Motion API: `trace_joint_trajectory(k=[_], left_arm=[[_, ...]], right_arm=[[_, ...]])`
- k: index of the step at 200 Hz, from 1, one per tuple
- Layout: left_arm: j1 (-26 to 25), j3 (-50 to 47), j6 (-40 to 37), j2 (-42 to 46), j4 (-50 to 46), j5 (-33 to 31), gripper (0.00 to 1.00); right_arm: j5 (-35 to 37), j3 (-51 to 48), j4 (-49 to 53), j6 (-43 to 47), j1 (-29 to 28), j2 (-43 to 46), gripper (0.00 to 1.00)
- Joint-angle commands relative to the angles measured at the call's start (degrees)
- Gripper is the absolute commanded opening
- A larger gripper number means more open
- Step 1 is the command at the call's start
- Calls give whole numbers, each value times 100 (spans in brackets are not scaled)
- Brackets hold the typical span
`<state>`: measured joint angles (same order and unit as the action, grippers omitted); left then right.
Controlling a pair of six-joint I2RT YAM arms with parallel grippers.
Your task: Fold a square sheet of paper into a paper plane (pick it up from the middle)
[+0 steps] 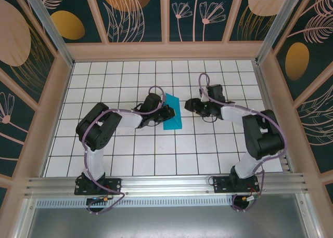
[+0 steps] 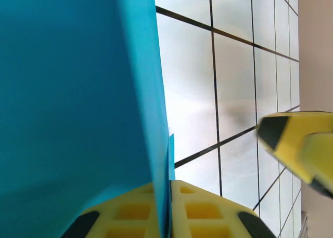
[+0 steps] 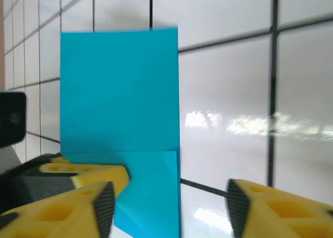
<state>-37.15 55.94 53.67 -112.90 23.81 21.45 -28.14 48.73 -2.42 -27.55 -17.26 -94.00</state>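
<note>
Cyan-blue and creased, the square sheet of paper (image 1: 173, 116) is near the middle of the white tiled surface (image 1: 156, 155), between the two arms. The left pincer (image 1: 164, 112) is clamped on it. In the left wrist view the sheet's edge runs straight down into the slit between the yellow fingers (image 2: 203, 214), and one broad panel rises away from them. That grip looks meant to pin the fold so the paper cannot slide or spring flat. The right pincer (image 1: 189, 105) stands just beside the sheet's right side, its jaws apart and gripping nothing. From its own camera a crease crosses the sheet, with a tall panel above and a shorter one below, nearer its fingertips (image 3: 99, 201). I judge that one arm anchors while the other is free to press a crease or take a fresh corner. No dart shape is visible, so the folding seems at an early stage
</note>
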Motion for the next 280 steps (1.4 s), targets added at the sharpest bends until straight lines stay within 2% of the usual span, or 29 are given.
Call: trace_joint_trajectory(k=[1, 22, 51, 90, 133, 156, 175, 207, 249, 280], left_arm=[[-13, 105, -326, 79, -53, -173, 6], [-16, 177, -594, 352, -500, -411, 4], [-17, 367, -1075, 981, -1639, -858, 3], [-13, 987, -1765, 1810, -3852, -1956, 3], [-80, 1749, -2045, 2068, -5769, -4361, 3], [-190, 2114, -1836, 1732, -6640, -5674, 3], [-281, 2413, -1530, 1244, -7248, -6370, 3], [-448, 2936, -1096, 322, -7901, -6901, 3], [-576, 3544, -828, -755, -8157, -7074, 4], [-719, 3846, -746, -1214, -8265, -7067, 4]], right_arm=[[577, -269, 9, 163, 180, 435, 69], [791, -532, -144, 224, 316, 671, 76], [1004, -974, -586, 117, 341, 1082, 98], [1337, -1585, -1326, -150, 341, 1536, 99], [1699, -1784, -1447, -298, 345, 1606, 99], [1813, -1782, -1412, -346, 354, 1527, 99], [1872, -1796, -1445, -386, 370, 1453, 99], [1855, -1762, -1450, -461, 433, 1307, 99], [1881, -1776, -1426, -583, 458, 1270, 98], [1886, -1773, -1440, -681, 452, 1252, 97]])
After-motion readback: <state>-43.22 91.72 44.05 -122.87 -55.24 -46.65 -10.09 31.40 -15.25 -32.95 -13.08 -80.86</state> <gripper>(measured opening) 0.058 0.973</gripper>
